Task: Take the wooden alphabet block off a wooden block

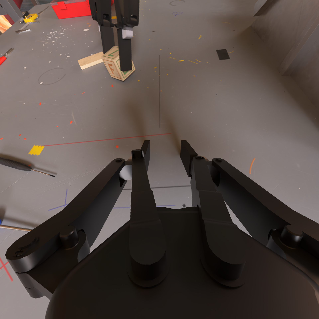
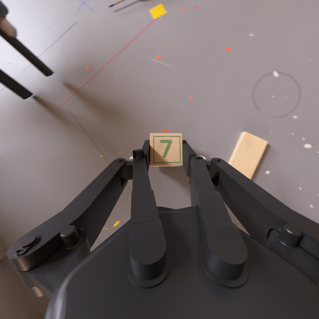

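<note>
The wooden alphabet block sits between the two fingers of the right hand, and both pads press on its opposite sides, so this hand is closed on it. In the left wrist view the same block looks tilted, with its lower corner at or just above the grey counter; I cannot tell if it touches. The flat wooden block lies on the counter just beside it, apart from it. The left hand is well apart, its fingers parted with only the counter between them.
</note>
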